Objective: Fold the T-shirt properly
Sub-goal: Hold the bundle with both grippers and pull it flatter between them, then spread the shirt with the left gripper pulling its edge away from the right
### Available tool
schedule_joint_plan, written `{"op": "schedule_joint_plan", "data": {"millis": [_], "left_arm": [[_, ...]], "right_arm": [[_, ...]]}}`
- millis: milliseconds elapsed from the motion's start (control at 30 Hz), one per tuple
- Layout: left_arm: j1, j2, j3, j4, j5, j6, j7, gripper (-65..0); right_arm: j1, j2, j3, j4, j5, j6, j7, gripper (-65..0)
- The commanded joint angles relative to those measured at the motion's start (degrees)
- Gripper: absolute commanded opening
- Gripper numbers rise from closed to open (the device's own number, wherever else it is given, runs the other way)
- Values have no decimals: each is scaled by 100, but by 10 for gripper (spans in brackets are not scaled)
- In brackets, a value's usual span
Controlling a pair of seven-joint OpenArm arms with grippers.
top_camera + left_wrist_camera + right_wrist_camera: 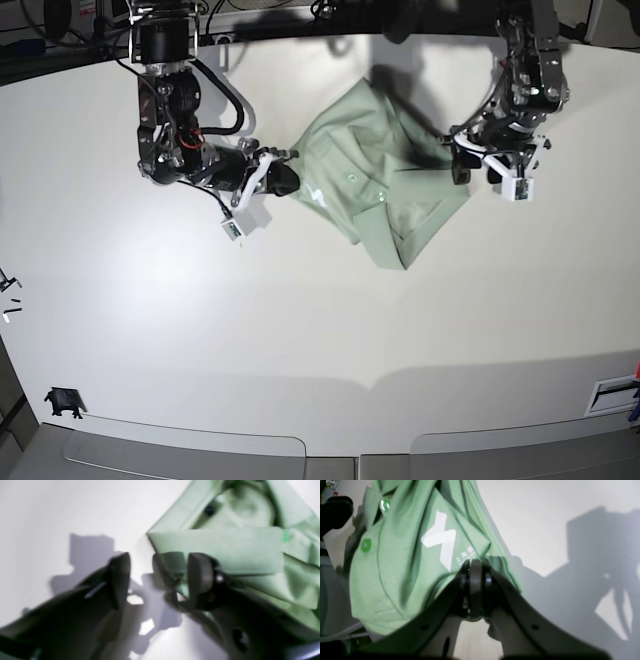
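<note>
Mint-green cloth of the T-shirt lies bunched on the white table between the arms; the right tool is clamped on its edge beside the white logo, while the left tool gapes wide, holding nothing. If the right pulls alone, the loose far side could drag and crease, spoiling the fold.

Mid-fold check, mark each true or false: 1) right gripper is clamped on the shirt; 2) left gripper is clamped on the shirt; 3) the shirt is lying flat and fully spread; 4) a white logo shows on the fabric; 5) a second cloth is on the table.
1) True: the right gripper is shut on the T-shirt.
2) False: the left gripper has its jaws apart at the shirt's edge.
3) False: it is bunched and partly folded.
4) True: a white logo shows near the right gripper.
5) False: only this shirt lies on the table.
</note>
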Motion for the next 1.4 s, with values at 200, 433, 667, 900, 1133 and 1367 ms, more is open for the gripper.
{"op": "schedule_joint_plan", "data": {"millis": [200,433,667,900,1133,1367], "left_arm": [[-385,-17,-92,-1226,-1287,-286,-83,-289],[-846,-15,-90,-2052,-2026,-938,271,-289],[-861,-66,-107,-2057,-2090,-1180,361,-537],[-909,-452,-398,-1904,-2103,-1180,343,-650],[-907,-514,-1091,-1705,-2441,-1193,575,-650],[-907,-529,-1108,-1698,-2564,-1353,710,-650]], "right_arm": [[94,42,22,74,81,36,55,-650],[92,44,22,74,81,36,50,-650],[92,44,22,74,79,36,-20,-650],[90,44,22,74,79,36,-225,-650],[92,44,22,74,81,36,-227,-650],[92,44,22,76,105,36,-122,-650]]}}
